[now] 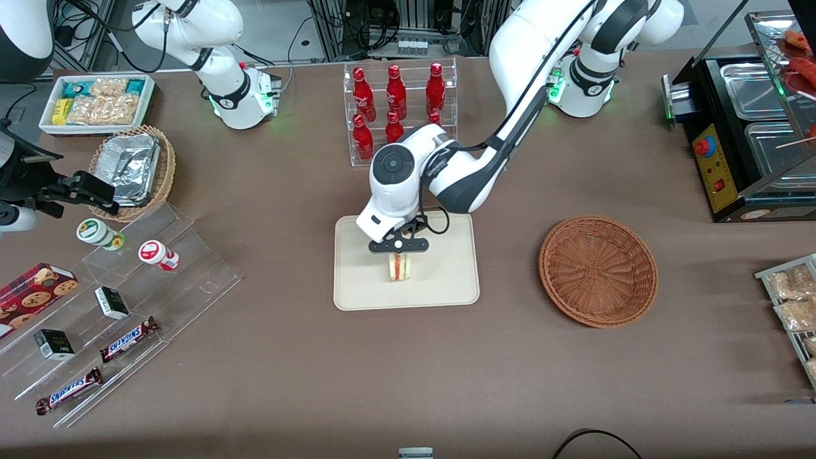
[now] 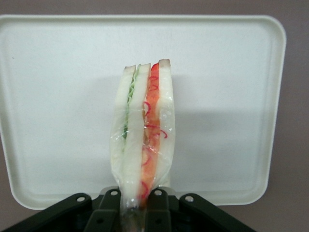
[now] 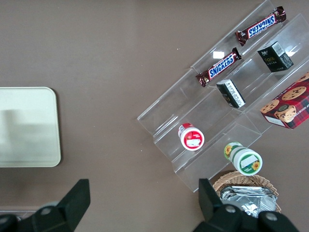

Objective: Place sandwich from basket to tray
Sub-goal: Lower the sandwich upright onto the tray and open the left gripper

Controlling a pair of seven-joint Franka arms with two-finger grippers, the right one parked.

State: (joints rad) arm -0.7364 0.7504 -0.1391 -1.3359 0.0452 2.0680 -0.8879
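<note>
My left gripper point(image 1: 400, 254) hangs over the middle of the cream tray point(image 1: 446, 287) and is shut on the wrapped sandwich point(image 1: 400, 267). In the left wrist view the sandwich point(image 2: 143, 130) stands on edge between the black fingers point(image 2: 159, 208), with white bread, green, orange and red layers, and the tray point(image 2: 58, 96) lies under it. I cannot tell whether the sandwich touches the tray. The reddish-brown wicker basket point(image 1: 598, 270) sits empty beside the tray, toward the working arm's end of the table.
A clear rack of red bottles point(image 1: 398, 105) stands farther from the front camera than the tray. Clear stepped shelves point(image 1: 121, 306) with snack bars and cups, a tan basket with foil trays point(image 1: 132, 171) and a white snack bin point(image 1: 97, 102) lie toward the parked arm's end.
</note>
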